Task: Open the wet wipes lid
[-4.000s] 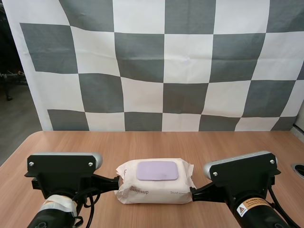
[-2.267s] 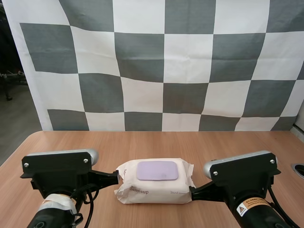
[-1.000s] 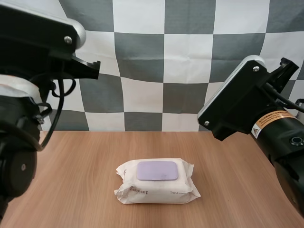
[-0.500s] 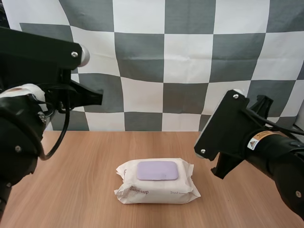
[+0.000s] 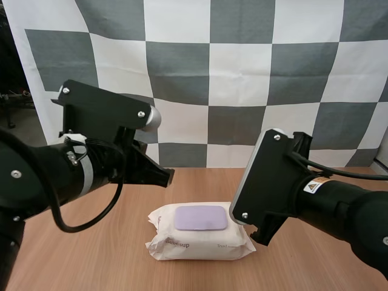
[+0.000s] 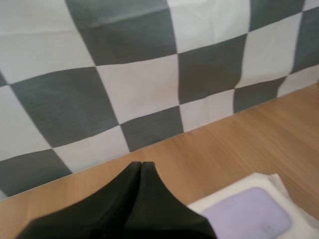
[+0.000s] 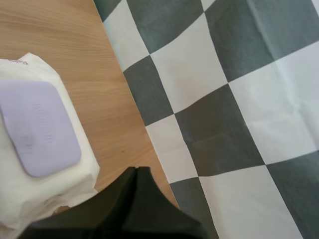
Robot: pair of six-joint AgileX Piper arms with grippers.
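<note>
A white pack of wet wipes [image 5: 200, 239] lies flat on the wooden table, its lilac lid [image 5: 200, 217] shut on top. My left arm hangs above the table to the pack's left and my right arm above its right end. In the left wrist view my left gripper [image 6: 141, 164] is shut, its fingers one dark wedge, with the pack [image 6: 234, 196] and the lilac lid [image 6: 246, 221] just beside and below its tip. My right gripper [image 7: 137, 169] is shut too, its wedge above the pack's [image 7: 30, 194] end, near the lid [image 7: 40, 127].
The wooden table [image 5: 182, 188] runs bare on all sides of the pack. A dark round hole showed at the table's right edge in earlier frames; the right arm covers that spot now.
Both arms rose from low beside the pack, then tipped forward and down. They now hang over the pack's two ends. The pack has not moved.
</note>
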